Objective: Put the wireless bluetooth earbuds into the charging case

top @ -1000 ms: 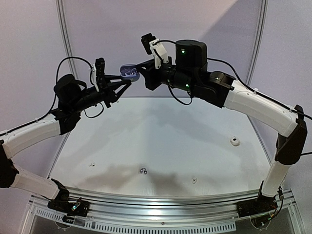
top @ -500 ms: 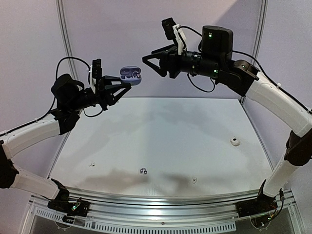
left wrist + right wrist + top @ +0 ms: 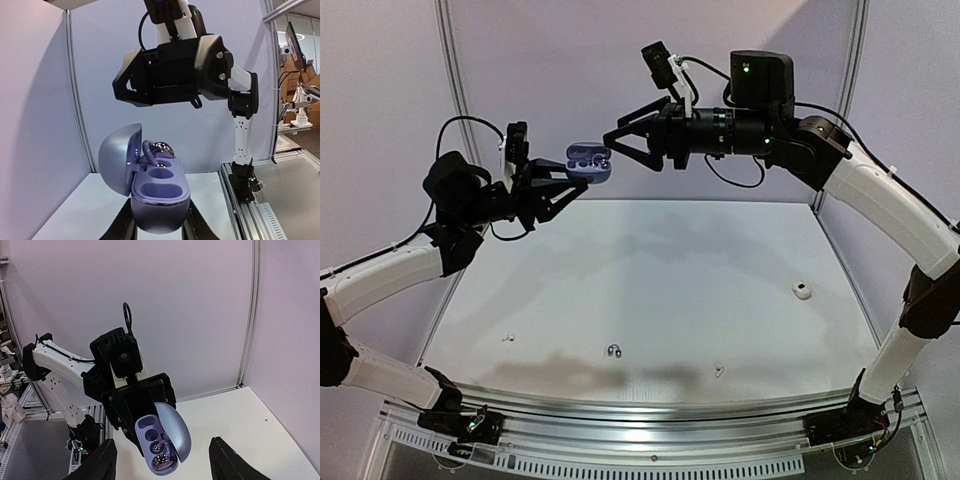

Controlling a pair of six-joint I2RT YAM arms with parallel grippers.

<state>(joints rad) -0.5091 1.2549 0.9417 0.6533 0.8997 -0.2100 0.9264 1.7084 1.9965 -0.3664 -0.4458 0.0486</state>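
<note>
Height is what the next move turns on. The charging case hangs in the air with its lid open, and the left gripper is clamped narrowly around its base. The right gripper stands just beside the charging case, a little above it and not touching, with its jaws spread wide and nothing between them. As the free one, it looks the likelier to fetch.

A loose dark earbud lies on the table well below the case, toward the arm bases, so the reach would be downward and back. Its long axis is too small to read. One white earbud lies below and left of the case, and the other white earbud lies below and right.

Only the overhead view shows these three. Both wrist views show a seated earbud glinting at the end of the case farthest from the left gripper, with two empty wells nearer.
</note>
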